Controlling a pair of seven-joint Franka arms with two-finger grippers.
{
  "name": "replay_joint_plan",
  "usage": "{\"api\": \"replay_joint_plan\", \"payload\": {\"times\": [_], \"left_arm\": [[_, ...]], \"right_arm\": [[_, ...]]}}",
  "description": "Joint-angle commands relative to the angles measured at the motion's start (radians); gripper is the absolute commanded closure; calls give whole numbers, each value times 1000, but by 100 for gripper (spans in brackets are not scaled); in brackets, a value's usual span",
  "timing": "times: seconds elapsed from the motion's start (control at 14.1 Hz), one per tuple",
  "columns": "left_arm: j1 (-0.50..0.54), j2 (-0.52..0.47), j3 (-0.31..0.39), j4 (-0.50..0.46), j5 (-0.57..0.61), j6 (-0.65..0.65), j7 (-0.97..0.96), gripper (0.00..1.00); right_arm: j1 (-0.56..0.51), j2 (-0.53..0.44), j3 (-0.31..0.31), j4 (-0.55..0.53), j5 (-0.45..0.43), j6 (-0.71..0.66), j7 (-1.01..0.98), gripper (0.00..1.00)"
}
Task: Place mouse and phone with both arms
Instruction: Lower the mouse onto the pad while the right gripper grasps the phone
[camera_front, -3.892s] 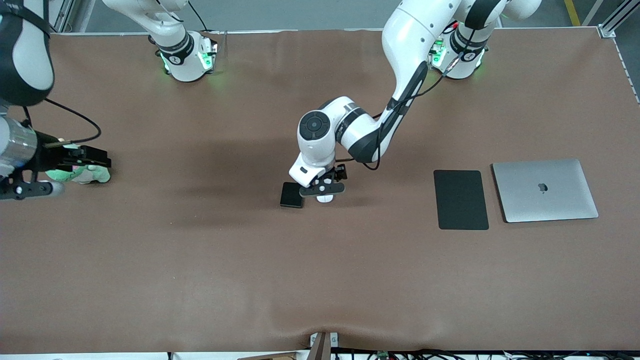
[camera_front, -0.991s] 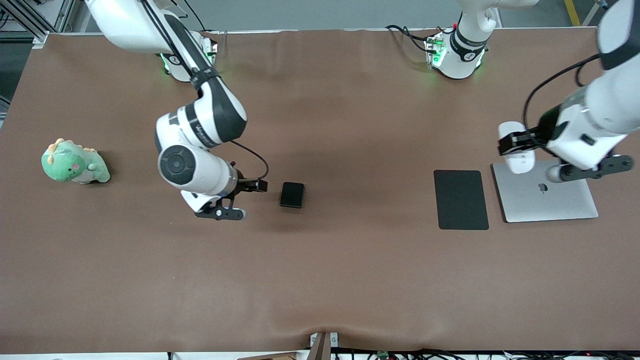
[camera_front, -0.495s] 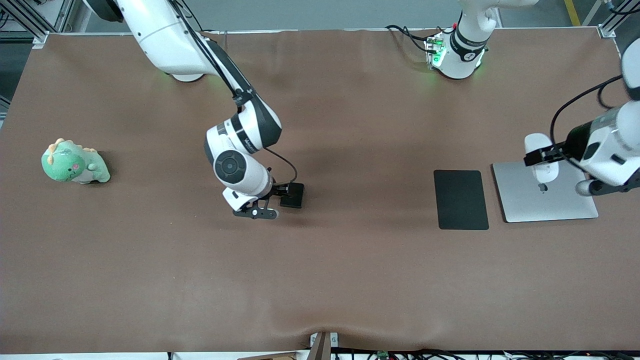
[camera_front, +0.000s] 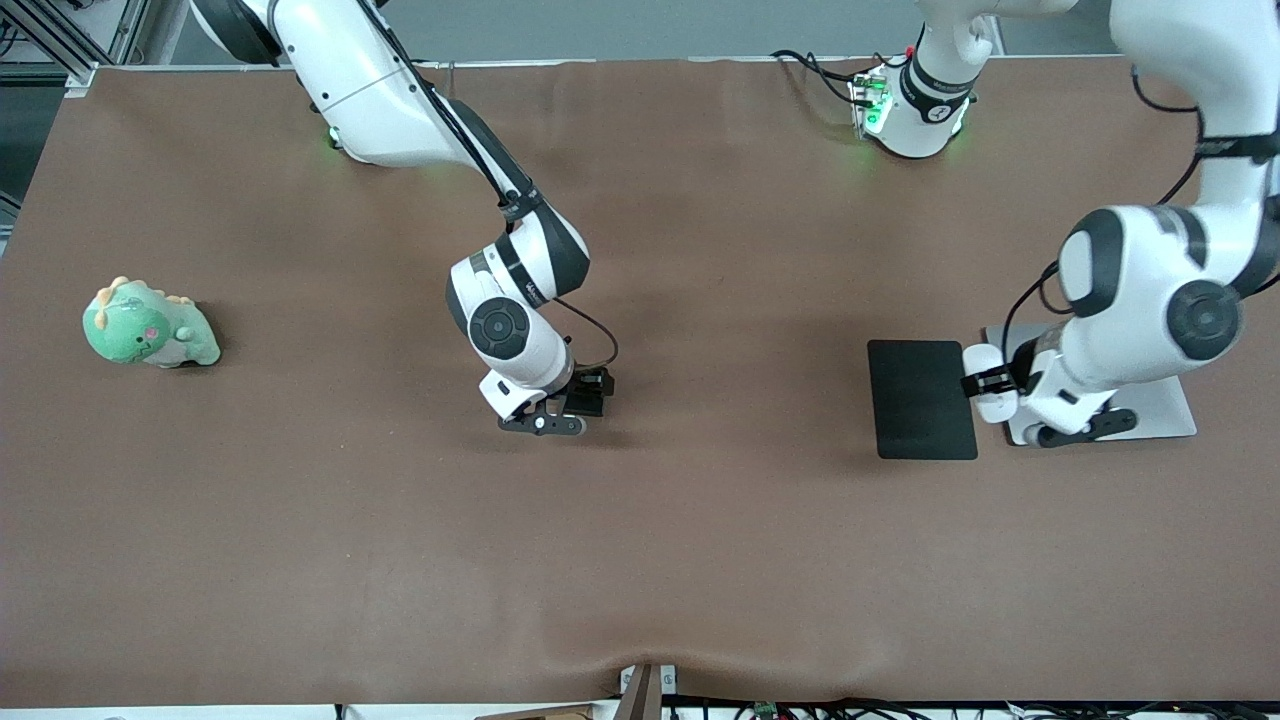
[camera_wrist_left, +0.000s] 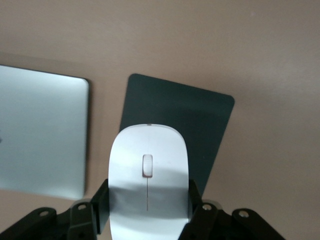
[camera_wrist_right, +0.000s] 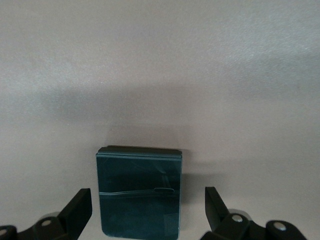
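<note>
While the left end effector (camera_front: 985, 385) pinches the mouse (camera_wrist_left: 148, 175) over the gap between mouse pad (camera_front: 921, 398) and laptop (camera_front: 1165, 415), at frame right, the right end effector (camera_wrist_right: 145, 210), fingers spread, straddles the phone (camera_wrist_right: 139, 192) lying on the bench (camera_front: 640, 550) at centre, forearm angled down from upper left.

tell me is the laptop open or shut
Shut. The laptop lies flat on the table, lid down, beside the mouse pad; no screen or keys show.

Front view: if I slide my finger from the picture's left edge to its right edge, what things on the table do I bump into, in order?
Green dinosaur toy → phone → black mouse pad → mouse → silver laptop.
</note>
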Motion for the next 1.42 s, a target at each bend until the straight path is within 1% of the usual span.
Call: {"api": "replay_joint_plan", "payload": {"times": [0.0,0.14,0.42,0.5,0.57,0.64,0.71,0.78,0.85,0.92,0.99,1.06,1.2,1.34], "left_arm": [[-13,47,-3,-52,1,119,11,63],[-15,88,-3,-94,1,232,12,63],[-30,188,-1,-94,7,335,11,59],[-30,201,-1,-94,12,348,11,57],[-30,201,-1,-94,28,348,11,48],[-30,193,-1,-90,51,342,9,0],[-30,182,-1,-79,62,331,3,0],[-30,146,-1,-67,70,289,5,0],[-29,109,-1,-41,76,215,6,0],[-27,68,-1,-1,84,116,9,0],[-26,29,-3,40,84,16,19,0],[-24,-9,-3,76,82,-73,28,0],[-21,-96,-3,136,71,-236,37,0],[-18,-190,-3,159,64,-363,62,0]], "right_arm": [[20,25,-8,13,17,25,23,0],[36,41,-9,16,9,45,54,0],[42,53,-9,14,3,49,56,0],[43,55,-9,13,1,49,56,0],[43,55,-9,13,0,49,56,0],[43,55,-9,13,0,48,56,25],[40,55,-9,14,0,43,54,71],[36,53,-9,16,1,40,48,78],[31,53,-9,19,3,37,45,82],[28,52,-9,24,3,34,43,85],[27,49,-9,33,5,22,46,86],[16,45,-11,43,5,-15,45,87],[-15,29,-11,80,9,-137,43,87],[-38,9,-11,85,8,-213,42,100]]}}
